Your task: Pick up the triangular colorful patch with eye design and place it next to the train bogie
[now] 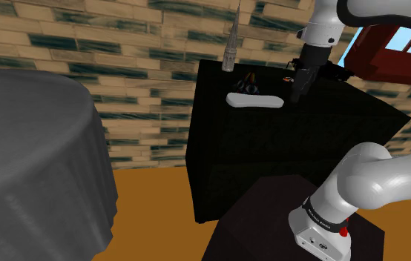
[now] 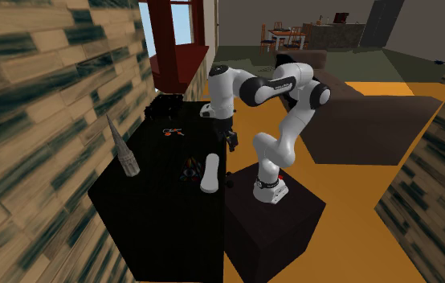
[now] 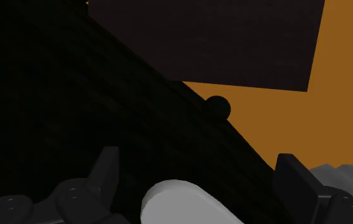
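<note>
Gripper (image 1: 297,95) open and empty over the black bench (image 1: 311,137), upper right of the shoulder view, white oblong object (image 1: 254,100) left of it, colourful patch (image 1: 250,84) just above that.

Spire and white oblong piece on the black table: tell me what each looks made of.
Spire: mottled grey with pale glints along its length, which suggests stone or cast metal; the look leaves it open. White oblong piece: plain, even matte white with rounded ends and no surface texture. It might be plastic, but the material cannot be told.
</note>
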